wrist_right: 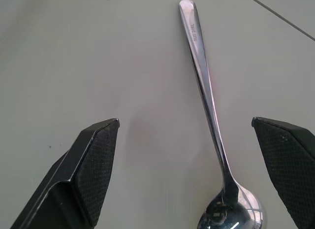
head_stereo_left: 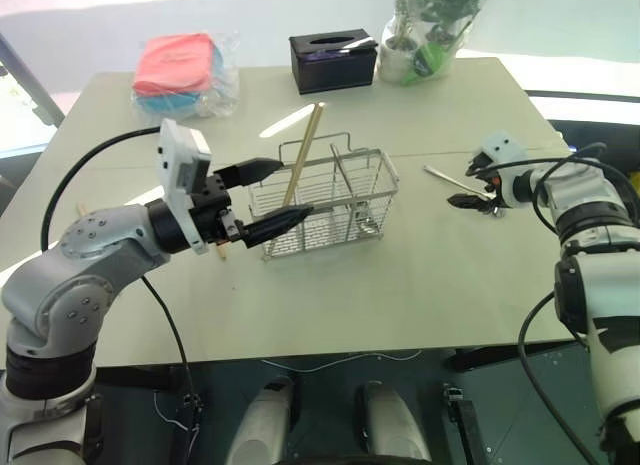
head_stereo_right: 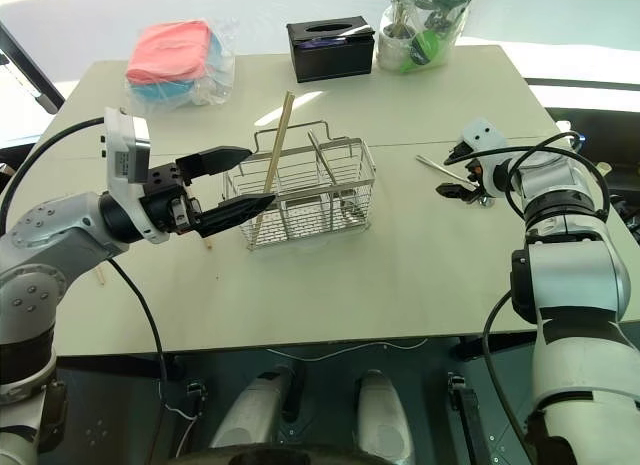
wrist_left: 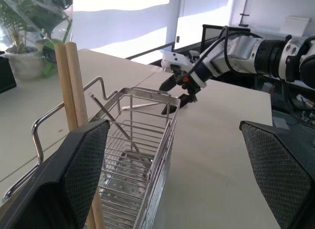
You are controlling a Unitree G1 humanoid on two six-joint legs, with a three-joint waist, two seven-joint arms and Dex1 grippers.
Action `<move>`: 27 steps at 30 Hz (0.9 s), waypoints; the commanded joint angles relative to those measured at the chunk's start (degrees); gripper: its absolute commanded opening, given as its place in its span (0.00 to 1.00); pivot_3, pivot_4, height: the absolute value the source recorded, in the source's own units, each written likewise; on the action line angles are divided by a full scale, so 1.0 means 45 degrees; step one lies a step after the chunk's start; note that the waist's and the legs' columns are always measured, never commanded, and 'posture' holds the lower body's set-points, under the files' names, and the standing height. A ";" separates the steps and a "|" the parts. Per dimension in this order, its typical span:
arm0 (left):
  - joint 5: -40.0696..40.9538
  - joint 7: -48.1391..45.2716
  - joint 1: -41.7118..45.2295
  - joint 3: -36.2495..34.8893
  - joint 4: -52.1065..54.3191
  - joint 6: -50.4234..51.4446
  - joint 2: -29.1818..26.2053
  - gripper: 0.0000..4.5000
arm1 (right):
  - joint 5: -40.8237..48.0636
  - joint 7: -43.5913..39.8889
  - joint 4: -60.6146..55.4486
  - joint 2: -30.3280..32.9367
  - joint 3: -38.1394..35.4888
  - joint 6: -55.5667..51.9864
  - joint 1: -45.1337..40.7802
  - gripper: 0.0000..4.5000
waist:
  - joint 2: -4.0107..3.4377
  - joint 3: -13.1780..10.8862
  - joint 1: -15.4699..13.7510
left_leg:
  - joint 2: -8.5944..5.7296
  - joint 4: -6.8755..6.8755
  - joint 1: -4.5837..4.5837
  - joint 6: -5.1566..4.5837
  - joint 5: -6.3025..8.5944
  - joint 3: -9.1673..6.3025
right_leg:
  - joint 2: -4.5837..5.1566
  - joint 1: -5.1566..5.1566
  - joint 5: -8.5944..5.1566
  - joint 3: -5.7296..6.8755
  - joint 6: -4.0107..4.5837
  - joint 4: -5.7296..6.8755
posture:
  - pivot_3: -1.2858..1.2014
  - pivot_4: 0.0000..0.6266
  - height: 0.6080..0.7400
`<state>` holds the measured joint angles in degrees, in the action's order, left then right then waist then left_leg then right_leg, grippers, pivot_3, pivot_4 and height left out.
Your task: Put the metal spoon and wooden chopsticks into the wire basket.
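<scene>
Metal spoon (wrist_right: 209, 108) lies between right end effector's (wrist_right: 189, 175) spread fingers.

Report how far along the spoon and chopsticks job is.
Done: the chopsticks stand in the basket, leaning out over its rim. In hand: nothing is held; the right gripper is open over the spoon, which lies on the table. The left gripper is open beside the basket. Left: grasp the spoon and put it in the basket.

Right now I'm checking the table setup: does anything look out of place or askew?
The metal spoon lies flat on the table, outside the wire basket, between the open right gripper's fingers. The wooden chopsticks lean tilted in the basket.
</scene>
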<state>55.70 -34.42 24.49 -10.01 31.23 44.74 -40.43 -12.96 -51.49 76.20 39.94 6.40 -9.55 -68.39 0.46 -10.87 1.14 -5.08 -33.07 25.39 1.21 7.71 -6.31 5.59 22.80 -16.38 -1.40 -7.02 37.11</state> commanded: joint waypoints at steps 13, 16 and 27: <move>0.0460 0.0809 -0.0469 -0.0781 0.0999 0.0122 -0.0338 1.00 | 0.0265 0.0724 0.0355 -0.0234 -0.0870 -0.0561 -0.0367 0.99 | -0.0001 0.0000 0.0010 | 0.0001 0.0000 -0.0003 0.0000 -0.0001 -0.0001 | -0.0001 0.0001 0.0001 -0.0001 -0.0002 0.0010 | 0.52 0.24 1.00; 0.0603 0.1104 -0.0597 -0.0915 0.1163 0.0207 -0.0337 1.00 | 0.0585 0.0342 0.0359 -0.0428 -0.1268 -0.0947 -0.0431 0.99 | -0.0001 0.0001 0.0008 | 0.0001 -0.0003 -0.0003 0.0000 -0.0001 0.0000 | -0.0001 -0.0001 0.0002 -0.0001 -0.0003 0.0009 | 0.52 0.24 1.00; 0.0919 0.1937 -0.0832 -0.1188 0.1442 0.0046 -0.0260 1.00 | 0.0699 0.0573 0.0310 -0.0645 -0.1651 -0.1126 -0.0322 0.99 | -0.0001 0.0001 0.0001 | -0.0001 -0.0010 -0.0004 0.0000 -0.0001 -0.0001 | -0.0001 -0.0006 0.0002 -0.0001 -0.0003 0.0010 | 0.52 0.24 1.00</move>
<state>58.62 -26.03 20.78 -12.96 36.03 45.78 -41.44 -10.40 -49.51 78.06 36.66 0.16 -15.03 -68.38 0.45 -10.87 1.15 -5.08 -33.12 25.37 1.21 7.70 -6.32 5.59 22.77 -16.37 -1.40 -7.03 37.16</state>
